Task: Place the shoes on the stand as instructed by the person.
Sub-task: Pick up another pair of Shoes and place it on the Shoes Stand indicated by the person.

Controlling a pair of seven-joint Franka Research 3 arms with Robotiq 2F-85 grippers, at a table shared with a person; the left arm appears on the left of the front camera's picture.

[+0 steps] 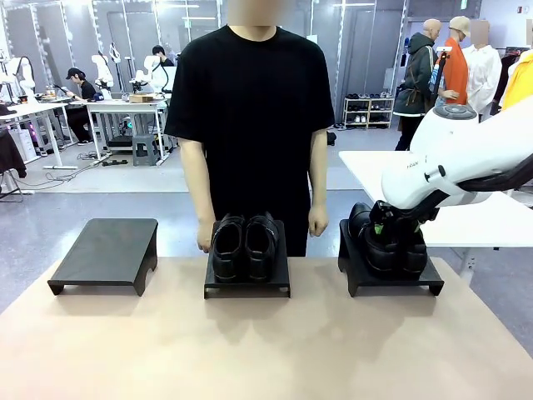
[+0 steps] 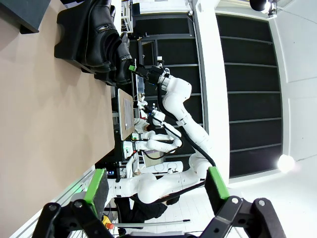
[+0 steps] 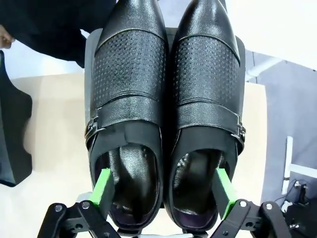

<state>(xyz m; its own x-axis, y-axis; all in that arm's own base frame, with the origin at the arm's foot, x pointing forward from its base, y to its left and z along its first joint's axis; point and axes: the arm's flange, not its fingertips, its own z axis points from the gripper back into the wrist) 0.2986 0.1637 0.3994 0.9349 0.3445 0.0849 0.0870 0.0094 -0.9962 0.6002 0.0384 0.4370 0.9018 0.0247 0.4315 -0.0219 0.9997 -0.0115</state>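
On the right stand (image 1: pixel 391 279), the right gripper (image 3: pixel 161 191) spreads wide inside its pair of shoes (image 3: pixel 163 99); left gripper (image 2: pixel 156 191) hangs wide, empty; middle stand (image 1: pixel 247 283) holds another pair (image 1: pixel 244 246).

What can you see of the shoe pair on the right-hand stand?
The pair of glossy black leather dress shoes sits side by side, touching, on the flat black right stand, toes toward the person. Each has a smooth pointed toe, a textured vamp panel and a metal side buckle. The right gripper has one green-padded finger inside each shoe opening, spanning the two inner walls.
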